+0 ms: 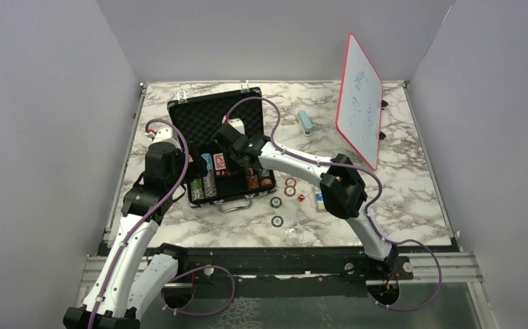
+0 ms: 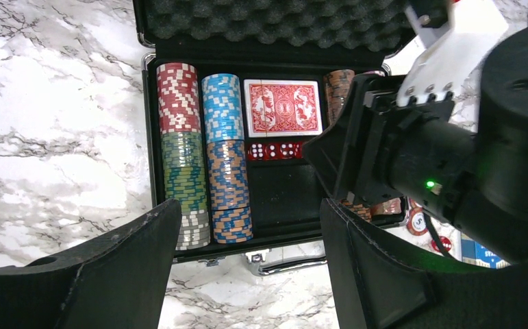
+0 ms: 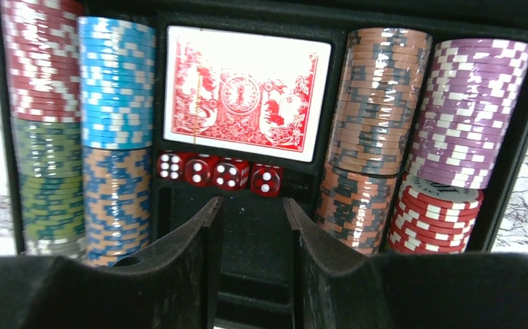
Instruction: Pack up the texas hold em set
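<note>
right jaws apart near red dice (image 3: 218, 171); whiteboard (image 1: 359, 103) scrawl unreadable

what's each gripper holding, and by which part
Nothing is held: right gripper and left gripper both stand open and empty by the open briefcase.

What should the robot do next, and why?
Probably lift the right gripper out of the case and go for the loose red chips on the table: its jaws look empty, and the slot below the dice is bare.
</note>
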